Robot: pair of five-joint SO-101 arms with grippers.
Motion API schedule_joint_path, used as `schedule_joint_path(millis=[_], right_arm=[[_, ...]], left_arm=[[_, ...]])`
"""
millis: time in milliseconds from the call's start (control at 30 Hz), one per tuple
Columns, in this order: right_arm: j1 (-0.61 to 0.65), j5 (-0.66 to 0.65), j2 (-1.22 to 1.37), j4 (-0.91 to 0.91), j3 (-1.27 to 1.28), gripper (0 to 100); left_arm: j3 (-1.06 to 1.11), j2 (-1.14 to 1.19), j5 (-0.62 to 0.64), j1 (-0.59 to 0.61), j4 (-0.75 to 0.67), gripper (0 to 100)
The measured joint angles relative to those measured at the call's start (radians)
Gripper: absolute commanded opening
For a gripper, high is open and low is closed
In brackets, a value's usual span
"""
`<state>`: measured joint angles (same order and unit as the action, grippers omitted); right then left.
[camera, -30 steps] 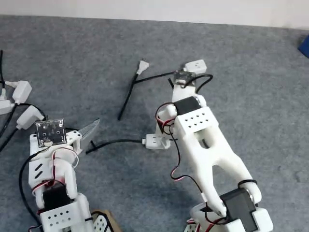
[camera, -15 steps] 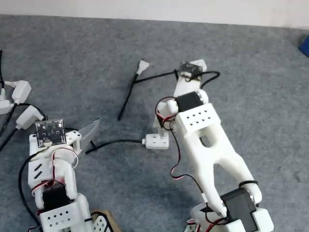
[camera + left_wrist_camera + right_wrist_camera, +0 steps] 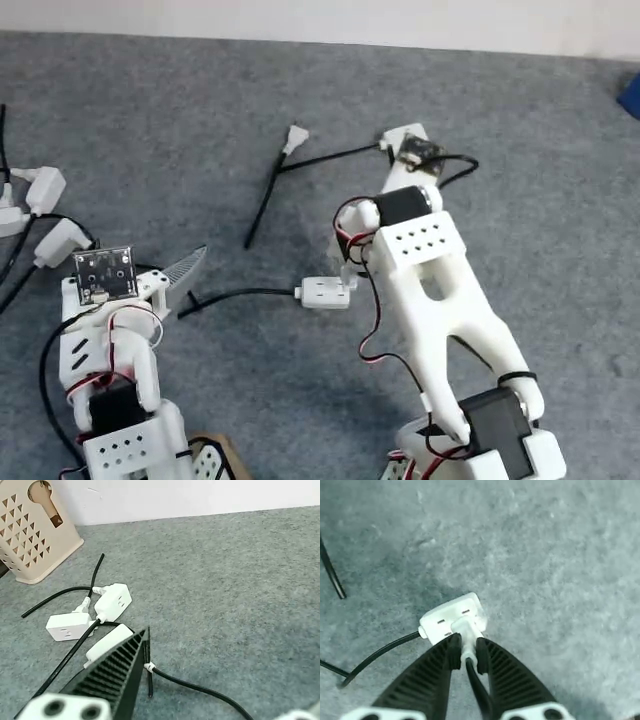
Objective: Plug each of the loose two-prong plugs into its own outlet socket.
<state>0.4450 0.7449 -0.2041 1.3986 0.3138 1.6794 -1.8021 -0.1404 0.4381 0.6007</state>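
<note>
My right gripper [image 3: 465, 644] is shut on a white two-prong plug [image 3: 463, 628]. The plug's front presses against a white outlet socket [image 3: 446, 617] on the grey carpet, and its prongs are hidden. From above, that socket [image 3: 403, 132] lies mid-carpet, just left of the right arm's wrist. A loose plug [image 3: 293, 137] on a black cable lies beyond it. Another socket [image 3: 323, 292] lies at the far middle. My left gripper [image 3: 145, 631] is open and empty at the near left, above a black cable [image 3: 190, 686]. Ahead of it lie three white sockets [image 3: 114, 600], [image 3: 66, 626], [image 3: 107, 640].
A beige perforated basket [image 3: 34, 527] stands against the wall beyond the left sockets. Black cables [image 3: 262, 205] cross the carpet between the arms. A blue object [image 3: 631, 97] sits at the far right edge.
My right arm has swung to the right and slightly farther away with the plug, bringing it against the mid-carpet socket. The left arm has not moved.
</note>
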Motion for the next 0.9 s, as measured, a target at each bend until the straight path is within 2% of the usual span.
schedule_joint_path(millis=[267,900], right_arm=[[0.046,0.069,0.0,0.04,0.0,1.0],[0.043,0.069,0.103,-0.031,0.005,1.0]], left_arm=[[0.0,0.0,0.0,0.0,0.0,51],[0.0,0.0,0.0,0.015,0.0,51]])
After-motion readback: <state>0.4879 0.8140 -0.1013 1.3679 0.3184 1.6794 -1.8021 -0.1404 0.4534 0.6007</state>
